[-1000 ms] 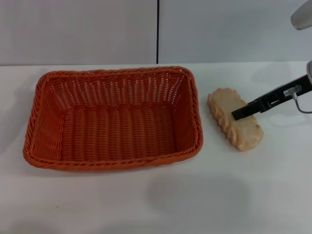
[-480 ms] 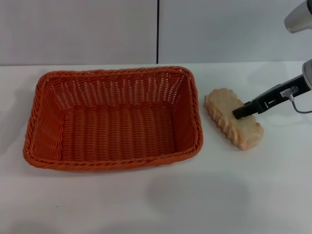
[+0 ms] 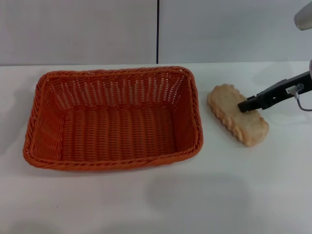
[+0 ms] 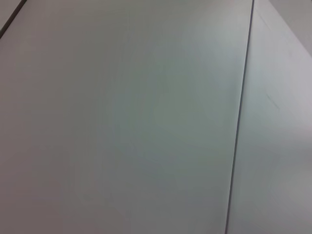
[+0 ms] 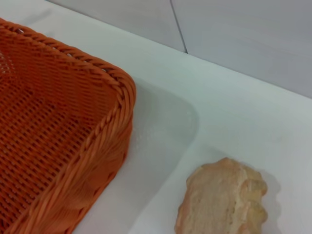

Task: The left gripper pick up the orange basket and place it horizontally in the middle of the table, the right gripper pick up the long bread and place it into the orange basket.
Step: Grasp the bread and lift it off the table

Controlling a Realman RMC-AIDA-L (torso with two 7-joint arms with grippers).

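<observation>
The orange basket (image 3: 116, 127) lies lengthwise on the white table (image 3: 204, 195), left of centre, with nothing in it. The long bread (image 3: 245, 127) lies flat on the table just right of the basket, pale face up, slanting from far-left to near-right. My right gripper (image 3: 242, 107) reaches in from the right edge, its black tip resting over the middle of the loaf. The right wrist view shows the basket's corner (image 5: 58, 122) and one end of the bread (image 5: 225, 201), a strip of table between them. My left gripper is out of view; its wrist view shows only wall.
A grey wall with a dark vertical seam (image 3: 158, 31) stands behind the table. Bare tabletop stretches in front of the basket and around the bread. A grey part of the right arm (image 3: 304, 19) shows at the upper right corner.
The right gripper's tip has drawn back to the right and slightly farther away along the loaf. The bread has shifted a little to the right with it. The basket has not moved.
</observation>
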